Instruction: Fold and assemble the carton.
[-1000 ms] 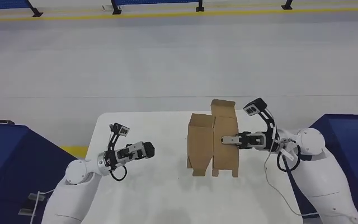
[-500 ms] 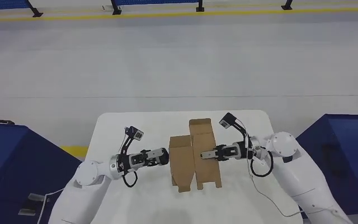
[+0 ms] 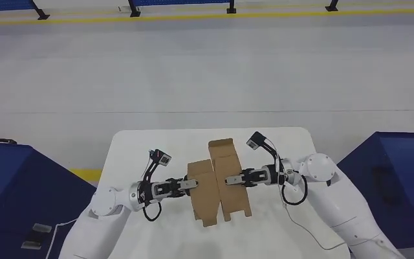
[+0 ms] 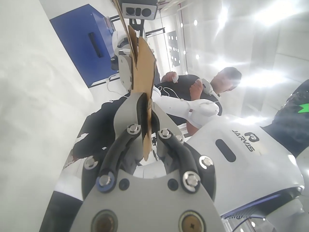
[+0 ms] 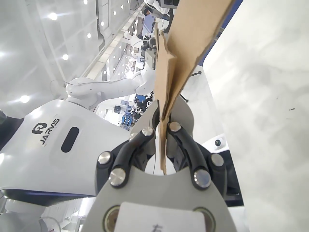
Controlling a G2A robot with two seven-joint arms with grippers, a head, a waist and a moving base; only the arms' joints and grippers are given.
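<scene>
**L gripper**: fingers closed on one edge of the carton. In the L wrist view the board runs up the frame centre betw. the two dark pads, which press it from either side. The pad faces are hidden by the board.

**R gripper**: likewise pinched shut, on the carton's opposite edge. A thin double layer of board passes betw. its fingers at frame centre. The contact faces are not visible.

**Top view:** the grippers meet the carton at lower centre of frame, the L one from the left and the R one from the right. The fingertips are too small to make out there. The carton is brown and looks mostly flat, w/ two panels side by side and a crease betw. them. One flap sticks out toward the top of frame, and notched flaps point toward the bottom. It lies over the middle of the white table. Whether it rests on the tabletop or is held clear of it cannot be told, and its underside is hidden.

**R wrist view:** a broad flap slants to the upper right and is cut off by the top edge.

**L wrist view:** the carton is seen edge-on, narrowing toward upper centre, w/ its far tip cut off at the top edge.

**Surroundings:** blue cabinets stand off the table at lower left and lower right of the top view, both cut by the frame edges.
</scene>
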